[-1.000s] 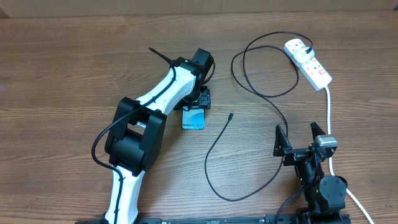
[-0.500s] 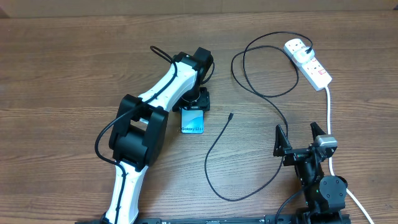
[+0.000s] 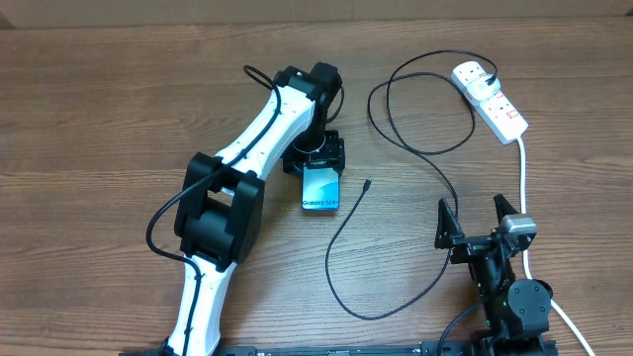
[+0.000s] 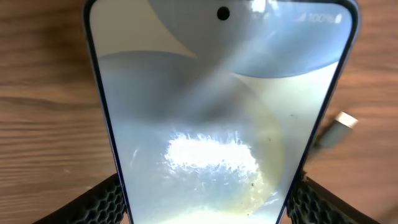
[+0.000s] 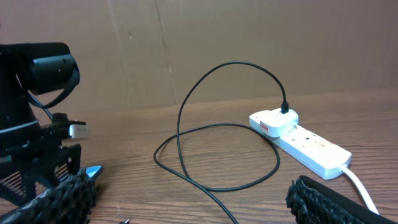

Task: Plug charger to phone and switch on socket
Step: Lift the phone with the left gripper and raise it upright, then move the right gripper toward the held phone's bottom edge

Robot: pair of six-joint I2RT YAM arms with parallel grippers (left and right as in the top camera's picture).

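**Operator:** Report the condition of each end effector.

**Inspector:** The left end effector [image 3: 318,165] was closed on one short end of the phone [image 3: 321,188]. Its fingers [image 4: 106,200] pressed against the two long edges, and the screen faced up. The phone was held clear of the worktop. The right end effector [image 3: 472,213] stood wide open and held nothing. It was near the front edge on the right side.

**Operator:** Where were the edges and the open room?

**Inspector:** The phone was near the centre of the worktop. The charger [image 3: 328,265] swept in one wide loop between the phone and the right end effector. Its connector [image 3: 367,184] lay on the wood just beside the phone's right long edge, apart from it. Its plug [image 3: 475,72] was seated in the far end of the socket [image 3: 495,102]. The socket lay at the rear right, near the cardboard wall [image 5: 186,37]. The white cord [image 3: 522,178] ran from the socket toward the front edge and passed just beside the right end effector. Open wood extended left of the left arm [image 3: 252,148] and across the rear centre.

**Operator:** Give the counts.

**Inspector:**
- One phone
- One charger
- One socket
- One white cord
- Two arms
- Two end effectors
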